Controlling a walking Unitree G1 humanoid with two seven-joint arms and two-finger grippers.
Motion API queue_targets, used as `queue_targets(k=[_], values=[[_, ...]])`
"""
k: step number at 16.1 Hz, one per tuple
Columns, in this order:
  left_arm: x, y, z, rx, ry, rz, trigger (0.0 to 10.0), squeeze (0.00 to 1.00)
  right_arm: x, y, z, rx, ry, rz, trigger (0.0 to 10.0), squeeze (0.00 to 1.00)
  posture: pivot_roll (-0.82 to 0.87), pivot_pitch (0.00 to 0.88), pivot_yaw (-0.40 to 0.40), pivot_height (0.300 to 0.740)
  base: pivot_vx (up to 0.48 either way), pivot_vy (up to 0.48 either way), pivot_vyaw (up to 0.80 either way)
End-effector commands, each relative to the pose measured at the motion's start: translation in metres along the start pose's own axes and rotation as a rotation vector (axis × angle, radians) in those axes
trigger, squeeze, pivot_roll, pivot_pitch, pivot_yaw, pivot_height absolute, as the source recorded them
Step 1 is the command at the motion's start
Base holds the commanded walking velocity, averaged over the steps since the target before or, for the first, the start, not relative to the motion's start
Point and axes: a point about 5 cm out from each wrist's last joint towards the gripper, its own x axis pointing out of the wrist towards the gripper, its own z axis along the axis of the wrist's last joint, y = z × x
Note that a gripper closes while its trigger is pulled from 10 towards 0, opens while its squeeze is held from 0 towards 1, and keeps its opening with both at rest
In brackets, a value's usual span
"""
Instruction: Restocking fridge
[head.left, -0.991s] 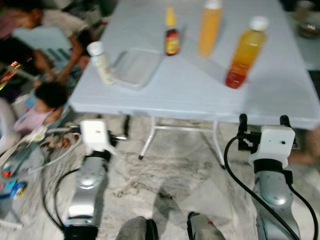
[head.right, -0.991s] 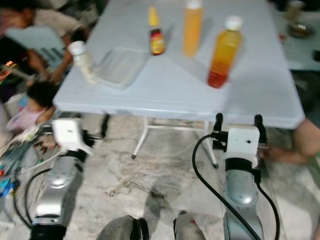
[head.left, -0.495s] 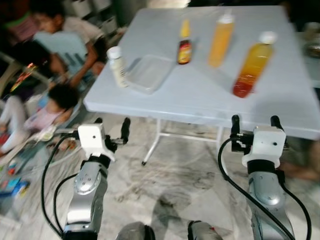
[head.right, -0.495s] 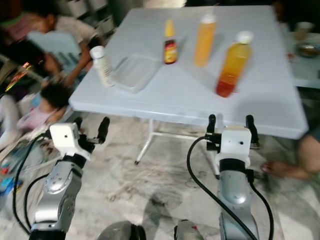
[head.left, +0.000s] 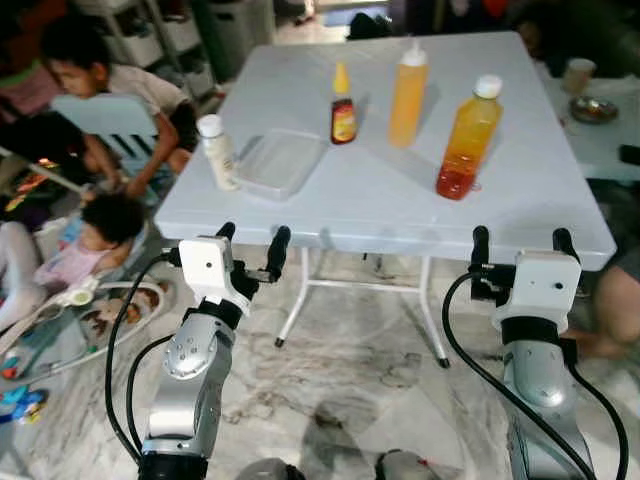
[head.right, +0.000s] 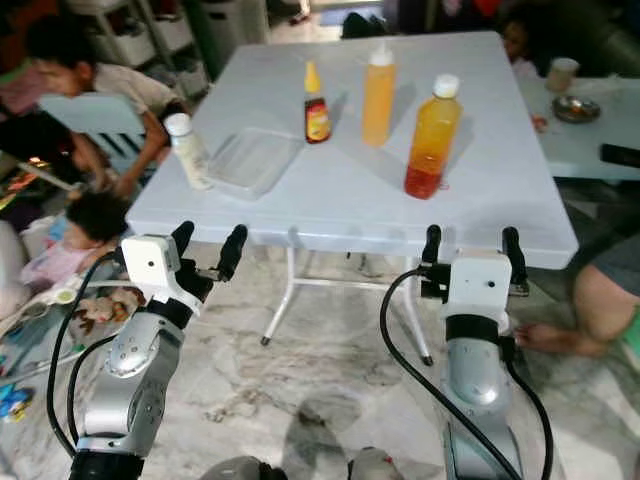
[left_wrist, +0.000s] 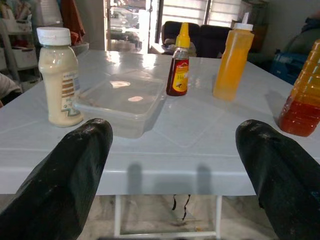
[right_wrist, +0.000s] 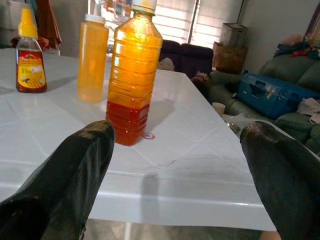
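Since both the left gripper (head.left: 248, 247) and right gripper (head.left: 523, 247) hang spread and empty just short of the white table (head.left: 560, 215), you're not yet lined up for the orange juice bottle (head.left: 466, 137).

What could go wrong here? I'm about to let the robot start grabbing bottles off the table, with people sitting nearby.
1. The tall orange-red bottle is narrow and upright; a nudge from the open right gripper could topple it.
2. The cream bottle stands near the table edge, above the people on the floor; the left gripper could knock it off.
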Motion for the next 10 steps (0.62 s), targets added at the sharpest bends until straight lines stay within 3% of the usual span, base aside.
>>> queue_targets(k=[1,4,10], values=[[0.0014,0.0013,0.0023,0.008,0.002,-0.011,10.0,0.00,0.0007,0.0014,0.0025,0.007,-0.013,-0.006,10.0,0.00,-0.15,0.023,0.146,0.740,0.000,0.000,0.00],[0.0001,-0.0009,0.0031,-0.003,0.003,-0.038,10.0,0.00,0.0012,0.0008,0.0034,0.007,-0.015,-0.012,10.0,0.00,-0.15,0.039,0.155,0.740,0.268,0.000,0.00],[0.0005,-0.0030,0.0038,0.001,0.006,-0.055,10.0,0.00,0.0015,0.0010,0.0044,0.007,-0.016,-0.011,10.0,0.00,-0.16,0.056,0.161,0.740,0.307,0.000,-0.68]])
